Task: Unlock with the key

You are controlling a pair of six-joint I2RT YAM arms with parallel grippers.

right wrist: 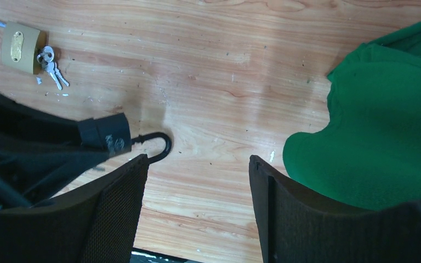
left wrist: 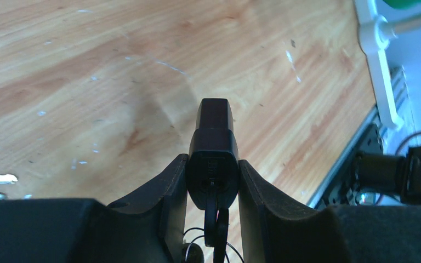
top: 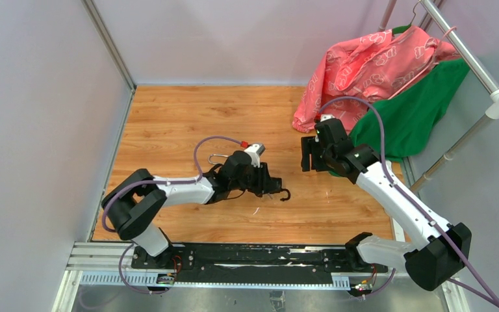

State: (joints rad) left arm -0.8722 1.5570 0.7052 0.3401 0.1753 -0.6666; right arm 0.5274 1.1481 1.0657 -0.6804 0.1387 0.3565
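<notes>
My left gripper [top: 269, 184] is shut on a black padlock [left wrist: 212, 143], with a finger on each side of its body, low over the wooden table. The lock's thin black shackle [top: 284, 194] sticks out to the right as a hook; it also shows in the right wrist view [right wrist: 160, 145]. Dark keys on a ring [left wrist: 215, 215] hang at the lock's near end between my fingers. My right gripper [top: 311, 155] is open and empty, raised to the right of the black padlock, with bare table between its fingertips [right wrist: 197, 162].
A brass padlock [right wrist: 17, 46] with a bunch of silver keys [right wrist: 52, 68] lies on the table behind the left arm. A green cloth [top: 416, 110] and a pink garment [top: 370, 62] hang from a rack [top: 474, 62] at the back right.
</notes>
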